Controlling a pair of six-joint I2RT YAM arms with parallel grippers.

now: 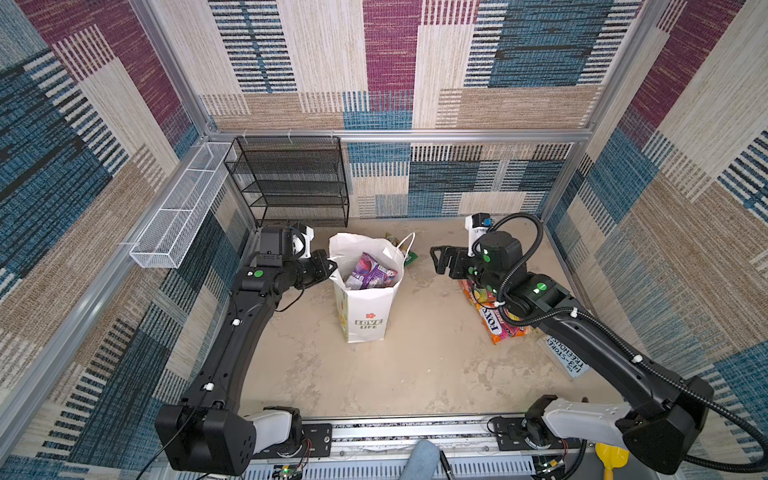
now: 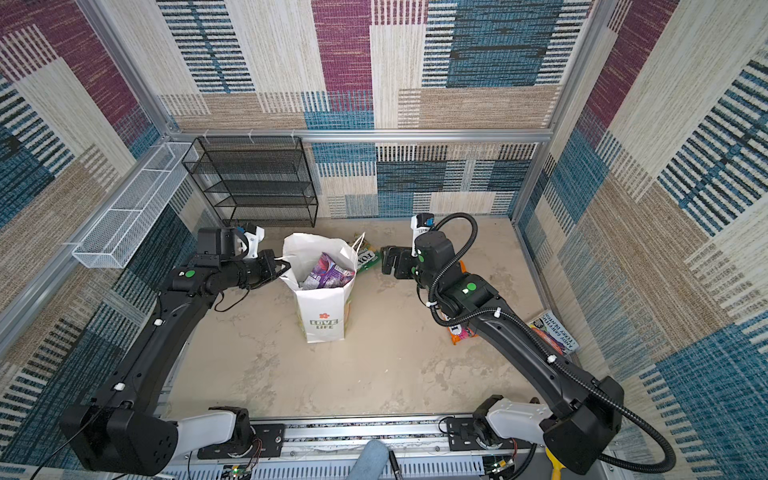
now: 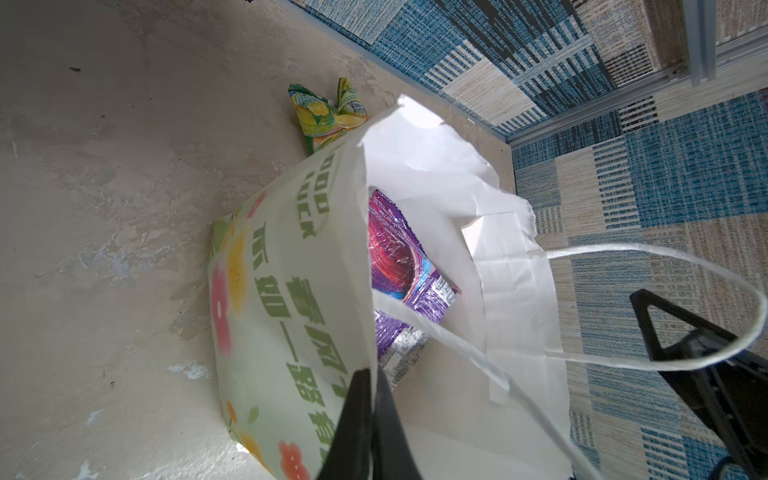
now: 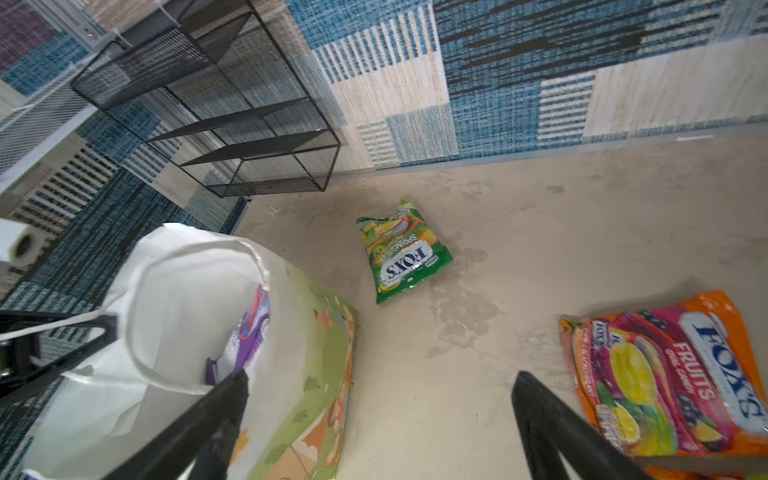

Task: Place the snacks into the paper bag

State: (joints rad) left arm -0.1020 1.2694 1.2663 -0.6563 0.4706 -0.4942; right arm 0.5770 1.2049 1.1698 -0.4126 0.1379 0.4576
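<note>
The paper bag (image 1: 368, 320) stands upright, mouth open. The left gripper (image 1: 330, 266) is closed, clamped on the bag's rim. The right gripper (image 1: 439, 262) hangs on the bag's opposite side, jaws wide apart, empty. A purple packet (image 1: 372, 272) sits inside the bag; a green packet (image 4: 405, 253) lies just behind the bag; an orange packet (image 4: 673, 374) lies farther from it, beyond the right gripper.

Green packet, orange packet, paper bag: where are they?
green packet (image 4: 405, 254): right wrist view, middle of its front.
orange packet (image 4: 665, 374): right wrist view, on its printed front.
paper bag (image 1: 368, 323): a top view, on its front print.
</note>
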